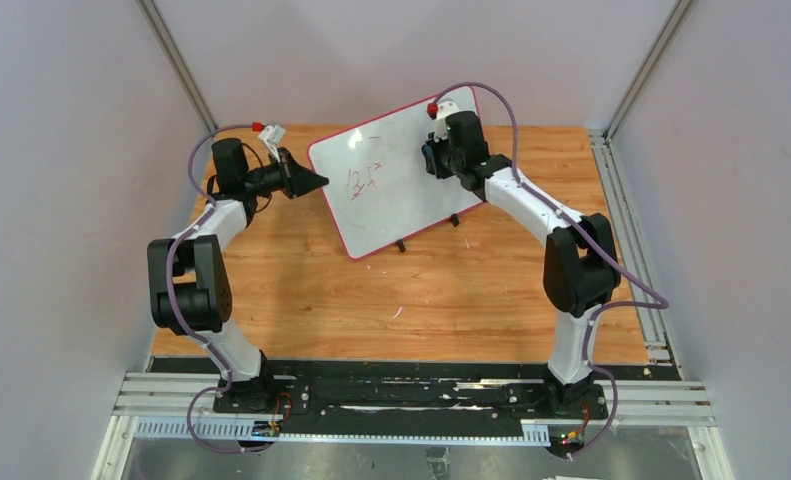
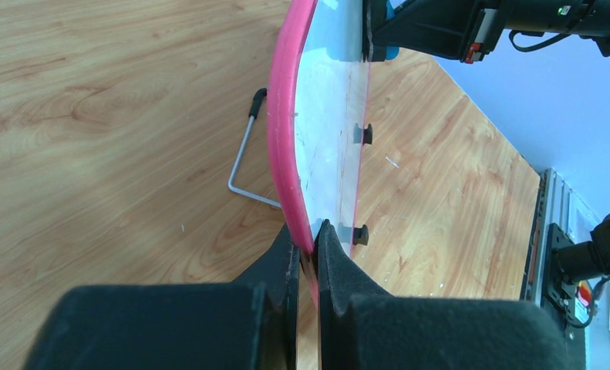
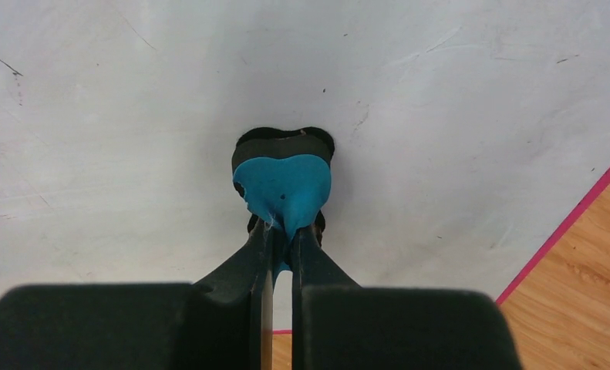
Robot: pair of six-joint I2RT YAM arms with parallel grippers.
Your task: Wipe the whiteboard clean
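The whiteboard [image 1: 396, 165], white with a thin red-pink frame and two small black feet, stands tilted at the back of the table, with red handwriting [image 1: 361, 182] at its left-middle. My left gripper [image 1: 316, 181] is shut on the board's left edge; the left wrist view shows its jaws pinching the pink frame [image 2: 284, 146]. My right gripper [image 1: 433, 158] is shut on a small blue-and-black eraser [image 3: 282, 181] and presses it on the board's upper right face [image 3: 132, 116], apart from the writing.
The board's wire stand [image 2: 244, 158] rests on the wooden table [image 1: 421, 300] behind it. Grey walls and metal rails [image 1: 611, 170] enclose the table on left, back and right.
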